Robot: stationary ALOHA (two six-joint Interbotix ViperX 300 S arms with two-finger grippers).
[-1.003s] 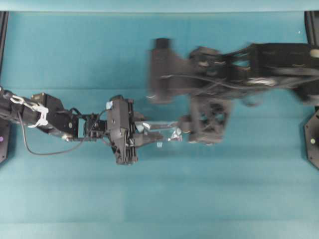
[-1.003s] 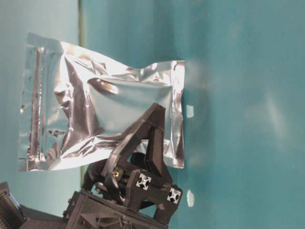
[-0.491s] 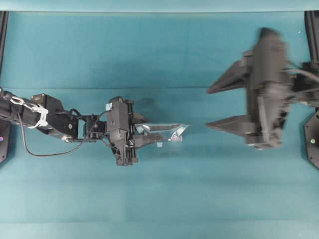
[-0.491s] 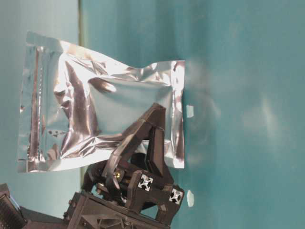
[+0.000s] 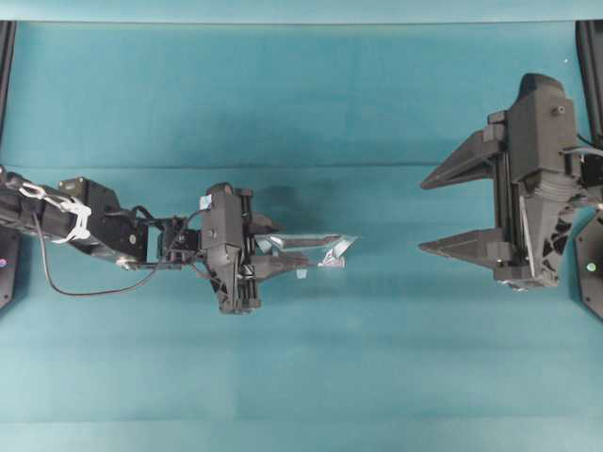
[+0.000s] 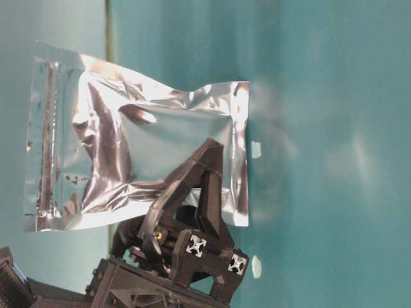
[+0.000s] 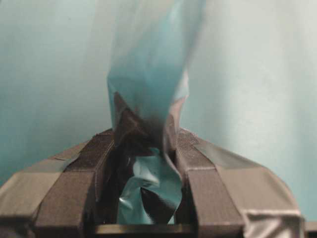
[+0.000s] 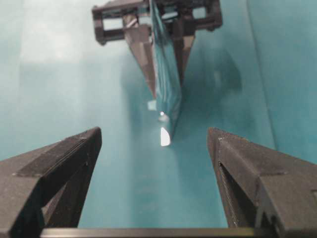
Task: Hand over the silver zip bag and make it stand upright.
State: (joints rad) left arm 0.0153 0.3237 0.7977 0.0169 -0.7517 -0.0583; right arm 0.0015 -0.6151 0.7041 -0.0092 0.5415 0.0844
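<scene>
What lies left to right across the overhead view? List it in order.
Left arm → left gripper → silver zip bag → bare teal table → right gripper.

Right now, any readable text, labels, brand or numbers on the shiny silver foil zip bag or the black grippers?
None readable.
Shiny silver foil zip bag: bare foil, no print showing.
Left gripper: pale tape patches, no writing visible.
Right gripper: plain black, no markings visible.
</scene>
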